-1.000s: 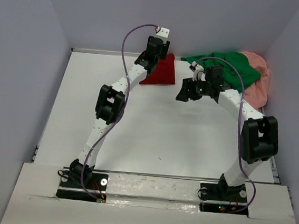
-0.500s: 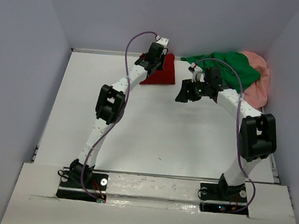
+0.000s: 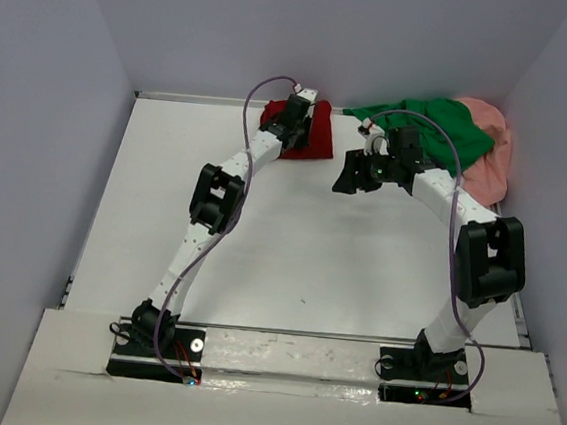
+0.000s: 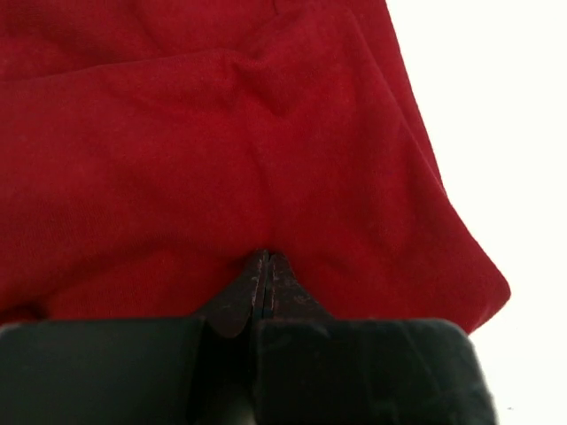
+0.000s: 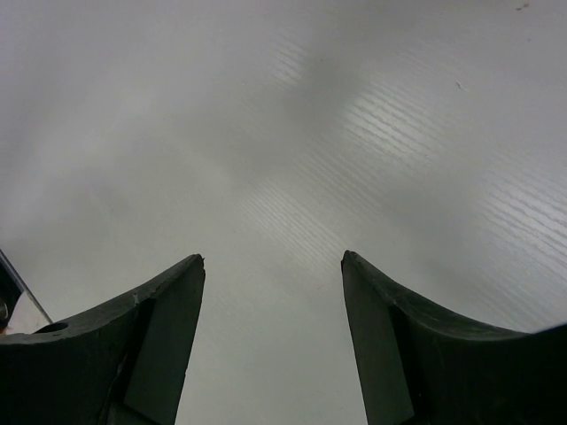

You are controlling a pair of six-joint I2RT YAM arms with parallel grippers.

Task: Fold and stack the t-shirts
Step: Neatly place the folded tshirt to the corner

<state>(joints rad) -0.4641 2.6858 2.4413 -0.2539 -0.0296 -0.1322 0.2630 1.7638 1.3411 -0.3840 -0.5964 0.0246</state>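
your left pincer [image 4: 266, 258] now has its jaws pressed fully together where a second ago they stood apart. the dark red t-shirt [image 4: 177, 150] puckers right at the tips, so a fold looks caught. in the overhead view that shirt lies upper centre, bunched flatter than its earlier raised triangle. you can probably begin drawing it out to spread. your right pincer [image 5: 272, 257] hangs wide open over the bare table [image 5: 354, 106], holding nothing.
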